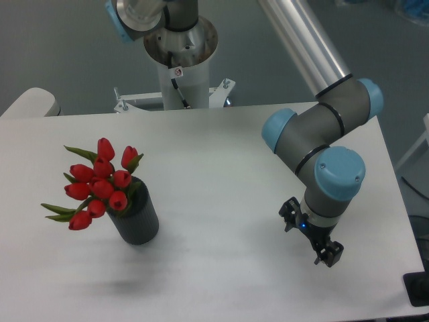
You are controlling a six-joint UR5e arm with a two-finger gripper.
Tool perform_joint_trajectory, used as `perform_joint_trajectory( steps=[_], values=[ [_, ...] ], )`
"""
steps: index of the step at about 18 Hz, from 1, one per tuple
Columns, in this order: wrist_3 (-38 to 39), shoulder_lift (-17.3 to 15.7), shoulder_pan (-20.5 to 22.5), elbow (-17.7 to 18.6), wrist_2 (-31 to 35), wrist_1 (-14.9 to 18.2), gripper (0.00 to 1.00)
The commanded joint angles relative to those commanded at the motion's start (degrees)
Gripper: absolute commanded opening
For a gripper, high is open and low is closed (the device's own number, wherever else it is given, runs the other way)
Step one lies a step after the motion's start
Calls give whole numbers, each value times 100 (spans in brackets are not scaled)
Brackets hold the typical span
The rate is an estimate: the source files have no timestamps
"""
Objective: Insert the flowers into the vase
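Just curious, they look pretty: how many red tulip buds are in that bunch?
10 tulip buds that I can count, all clustered above the mouth of the dark vase at the table's left; leaves may hide more.

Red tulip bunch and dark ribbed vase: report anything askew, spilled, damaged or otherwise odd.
Nothing stands out. The bunch of red tulips with green leaves sits in the mouth of the dark grey ribbed cylindrical vase, which stands upright on the white table. The buds fan toward the left, nothing has dropped. The two-finger gripper is well apart, holding nothing.
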State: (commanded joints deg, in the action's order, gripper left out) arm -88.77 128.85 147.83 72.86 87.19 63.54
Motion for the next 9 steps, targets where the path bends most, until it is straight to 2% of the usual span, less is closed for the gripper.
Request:
perform_joint_trajectory(
  steps=[9],
  values=[
    [-27, 0, 0, 70, 0, -53, 100]
  ],
)
